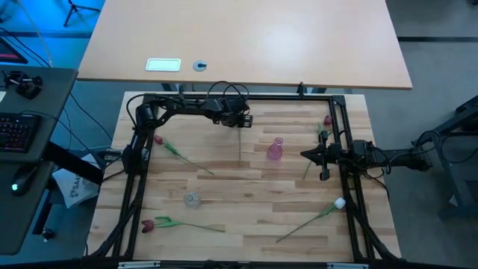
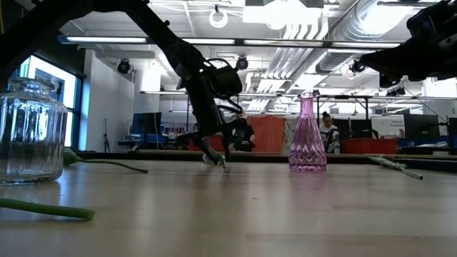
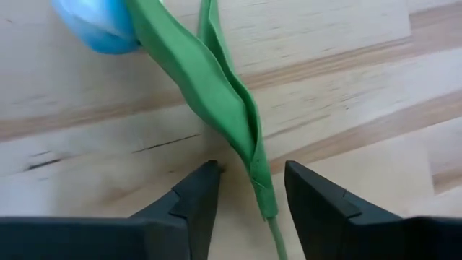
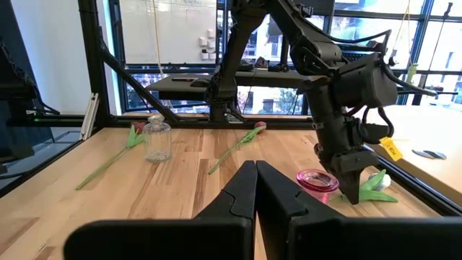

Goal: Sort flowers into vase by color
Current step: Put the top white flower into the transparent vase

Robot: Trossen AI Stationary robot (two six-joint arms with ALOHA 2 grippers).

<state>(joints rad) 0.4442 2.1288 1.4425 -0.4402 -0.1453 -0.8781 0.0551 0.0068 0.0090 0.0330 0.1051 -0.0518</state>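
Left gripper (image 3: 249,198) jaws partly open astride a white tulip's (image 3: 209,87) stem; right gripper (image 4: 255,189) apparently closed.

Lighting even and bright overhead; ceiling strip lights (image 2: 214,39) glare at 12 o'clock in the low view. Glass jar (image 2: 28,132) at 9 o'clock soft-focused. White tulip head (image 3: 101,25) renders blue, blurred, at 11 o'clock.
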